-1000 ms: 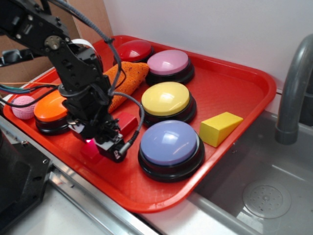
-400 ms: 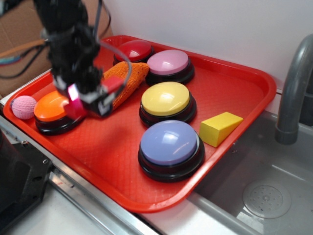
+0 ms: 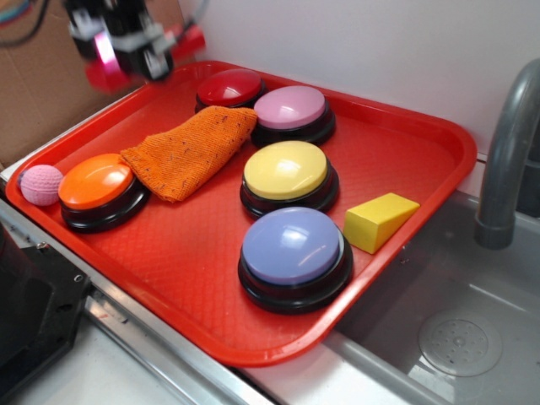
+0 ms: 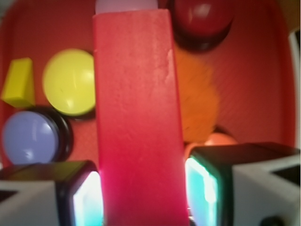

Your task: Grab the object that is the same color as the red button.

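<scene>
My gripper (image 3: pixel 126 51) hangs high above the tray's far left corner, shut on the long red block (image 3: pixel 187 40), which sticks out toward the right. In the wrist view the red block (image 4: pixel 136 117) fills the middle, pinched between both fingers (image 4: pixel 87 197). The dark-red button (image 3: pixel 231 87) sits at the tray's back, next to the pink button (image 3: pixel 291 110); the wrist view shows the red button (image 4: pixel 202 21) far below.
A red tray (image 3: pixel 405 143) holds an orange cloth (image 3: pixel 186 148), orange button (image 3: pixel 97 186), yellow button (image 3: pixel 287 173), lavender button (image 3: pixel 293 249), yellow wedge (image 3: pixel 380 221) and pink ball (image 3: pixel 40 184). A grey faucet (image 3: pixel 506 152) and sink stand at right.
The gripper has risen from the tray floor up and toward the back left, carrying the red block with it. The orange cloth now lies uncovered.
</scene>
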Motion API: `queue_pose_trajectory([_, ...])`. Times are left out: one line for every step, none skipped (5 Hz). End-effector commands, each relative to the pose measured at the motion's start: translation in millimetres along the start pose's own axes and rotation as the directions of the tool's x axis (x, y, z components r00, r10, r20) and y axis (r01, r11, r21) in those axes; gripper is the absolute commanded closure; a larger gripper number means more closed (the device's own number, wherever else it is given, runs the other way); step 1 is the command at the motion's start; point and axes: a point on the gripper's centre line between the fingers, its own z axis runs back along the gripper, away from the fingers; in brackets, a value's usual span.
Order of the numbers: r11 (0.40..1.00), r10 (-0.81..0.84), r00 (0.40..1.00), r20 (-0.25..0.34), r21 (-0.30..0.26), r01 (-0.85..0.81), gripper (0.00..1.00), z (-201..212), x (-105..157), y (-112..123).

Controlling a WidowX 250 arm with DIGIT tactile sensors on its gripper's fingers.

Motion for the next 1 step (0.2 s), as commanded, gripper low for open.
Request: queue_pose_trajectory([0.995, 0.0, 1.0, -0.032, 0.103, 0.003, 1.0, 27.2, 9.9, 33.8])
